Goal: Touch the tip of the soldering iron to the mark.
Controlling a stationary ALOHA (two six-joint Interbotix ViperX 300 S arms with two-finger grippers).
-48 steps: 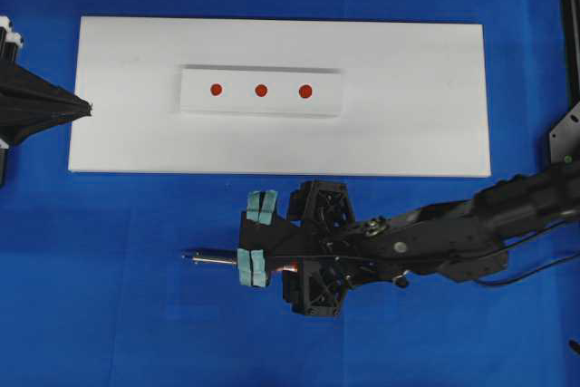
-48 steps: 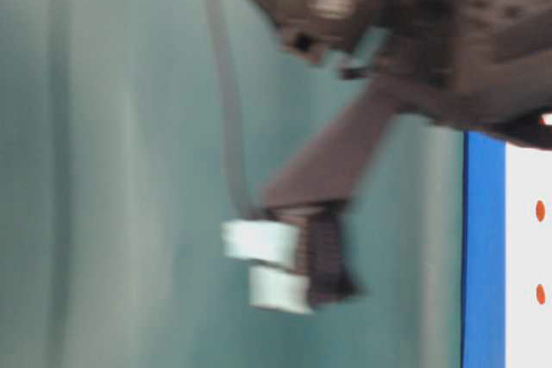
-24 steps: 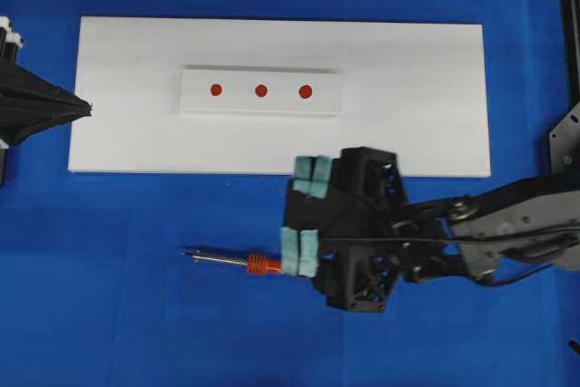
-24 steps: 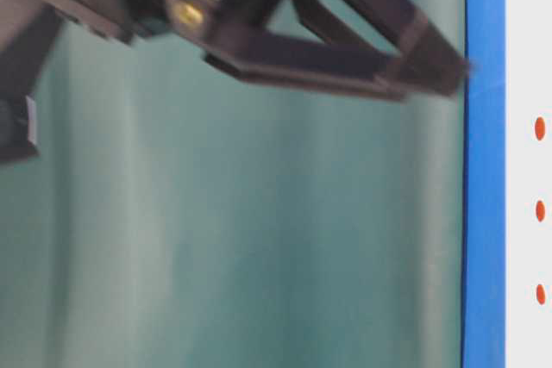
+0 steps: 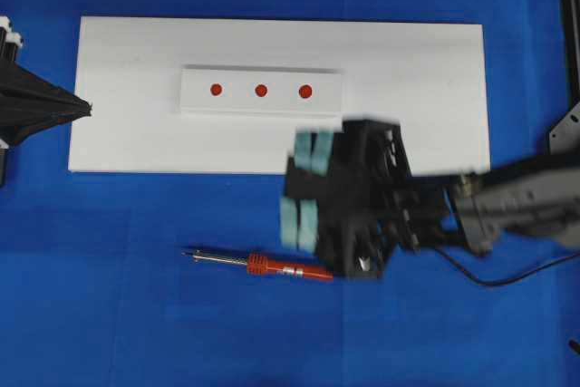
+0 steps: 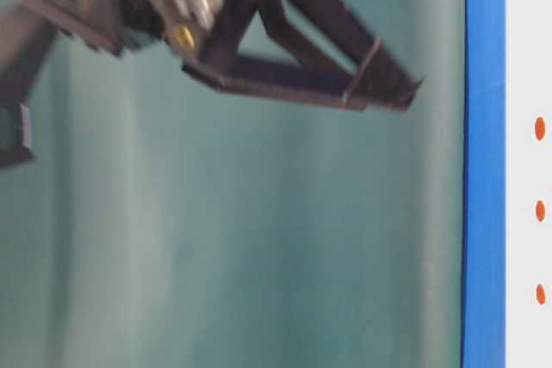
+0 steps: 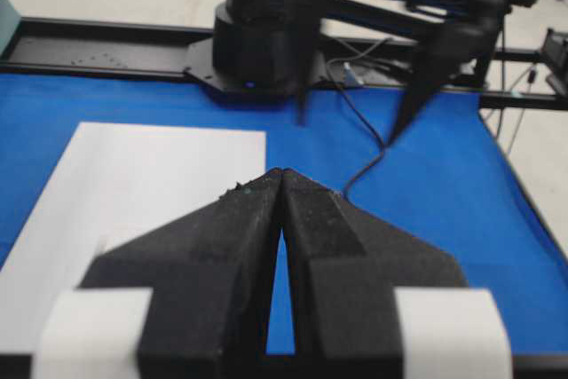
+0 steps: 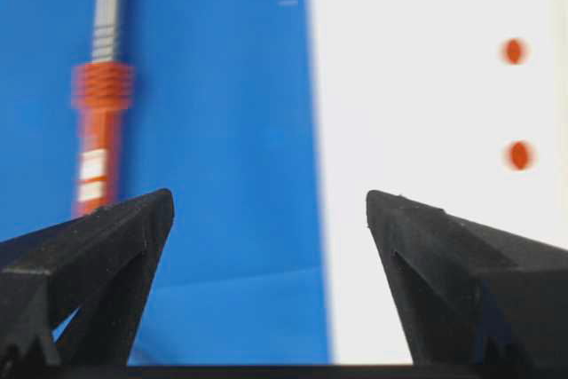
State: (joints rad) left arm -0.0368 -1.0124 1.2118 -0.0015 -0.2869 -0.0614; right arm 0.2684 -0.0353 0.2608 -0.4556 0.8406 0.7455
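Blue cloth (image 5: pixel 109 314) bears soldering iron (image 5: pixel 263 266); right end effector (image 5: pixel 305 189) released, left end effector (image 7: pixel 282 185) clenched.

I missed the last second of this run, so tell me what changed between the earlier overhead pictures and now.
The right gripper, jaws wide open throughout, drew back to the right along the soldering iron and shifted toward the white board, uncovering the orange handle. The iron itself lies on the blue mat where it was, tip pointing left, not held. The left gripper, the board and the three red marks stayed put.
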